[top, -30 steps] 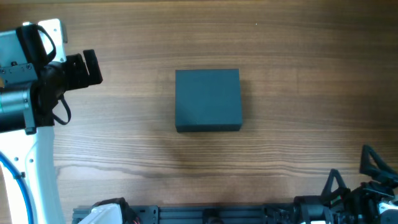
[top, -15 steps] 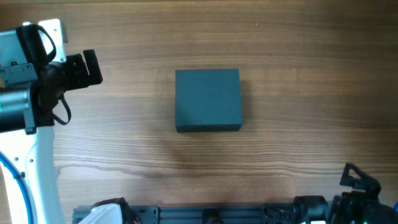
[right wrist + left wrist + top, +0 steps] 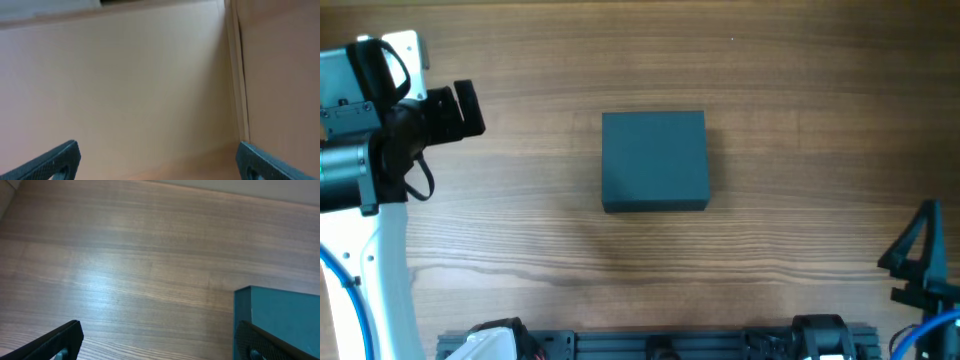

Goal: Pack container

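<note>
The container (image 3: 654,160) is a dark teal-grey square box with its flat lid shut, at the middle of the wooden table. Its corner shows in the left wrist view (image 3: 280,310) at the right edge. My left gripper (image 3: 460,108) is at the far left, well apart from the box, open and empty, fingertips wide apart (image 3: 160,342). My right gripper (image 3: 920,250) is at the bottom right corner, raised and pointing away from the table. Its fingers are wide apart and empty (image 3: 157,160), facing a beige wall.
A dark rail (image 3: 650,345) runs along the table's front edge. The left arm's white base (image 3: 380,280) stands at the front left. No other objects show on the wooden table (image 3: 800,80).
My right gripper has swung from the bottom edge up and to the right, now standing upright at the bottom right corner. The left arm and the container have not moved.
</note>
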